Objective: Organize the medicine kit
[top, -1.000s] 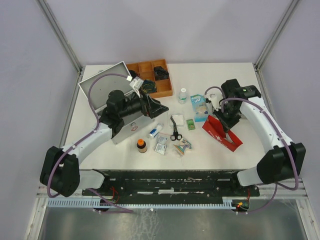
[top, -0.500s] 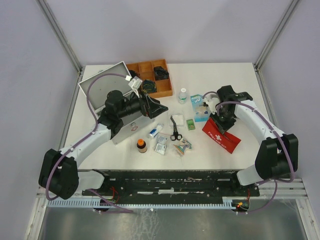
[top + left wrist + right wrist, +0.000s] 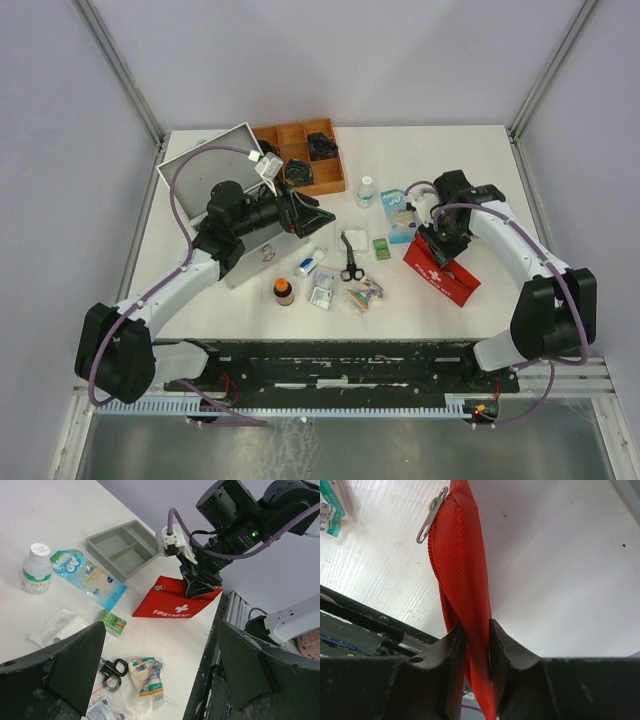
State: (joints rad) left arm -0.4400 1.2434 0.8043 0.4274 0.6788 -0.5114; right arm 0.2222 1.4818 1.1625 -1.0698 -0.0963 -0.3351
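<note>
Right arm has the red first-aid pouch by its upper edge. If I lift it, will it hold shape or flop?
Probably floppy: the red first-aid pouch is woven fabric, pinched into a thin ridge in the right gripper. Likely light: it looks flat, nearly empty. Its loose zipper pull may dangle and snag.

Red woven-fabric zip pouch [image 3: 172, 602] w/ white cross & lettering, silver-grey aluminium box case [image 3: 215, 175] w/ small red mark, brown wooden compartment tray [image 3: 322, 178], grey plastic divided tray [image 3: 122, 547], blue-white printed sachet [image 3: 90, 577], small green carton [image 3: 112, 621], white-capped bottle [image 3: 36, 570] w/ green label, all on white table [image 3: 450, 150].
</note>
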